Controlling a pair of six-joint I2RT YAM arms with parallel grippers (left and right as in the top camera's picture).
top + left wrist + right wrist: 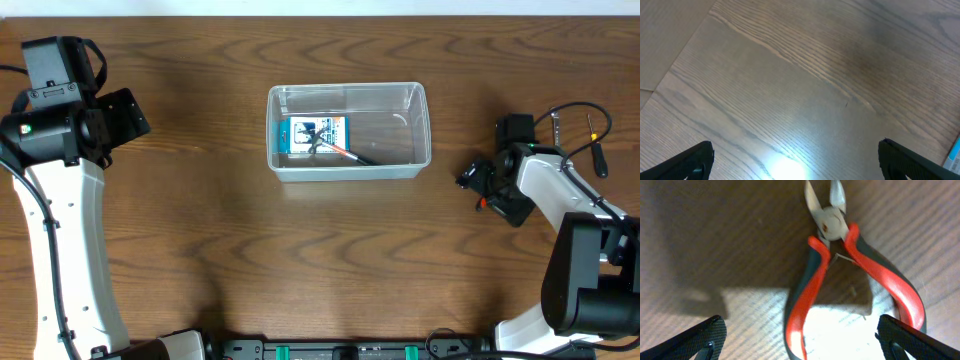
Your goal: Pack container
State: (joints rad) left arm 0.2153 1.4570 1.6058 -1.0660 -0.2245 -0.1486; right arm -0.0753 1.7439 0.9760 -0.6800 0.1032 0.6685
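From overhead, the clear, colourless plastic rectangular container (421, 120) sits on the brown wood-grain counter (200, 250) with a small blue-and-white printed box (312, 135) inside its left half. The left hand (128, 115) is well to the container's left and the right hand (478, 182) is near its right end. The left wrist view shows that hand's black fingers (695, 160) spread wide over bare wood, gripping nothing. The right wrist view shows the right hand's fingers (705, 337) fully apart, with red-and-black-handled metal side cutters (832, 225) lying flat between them.
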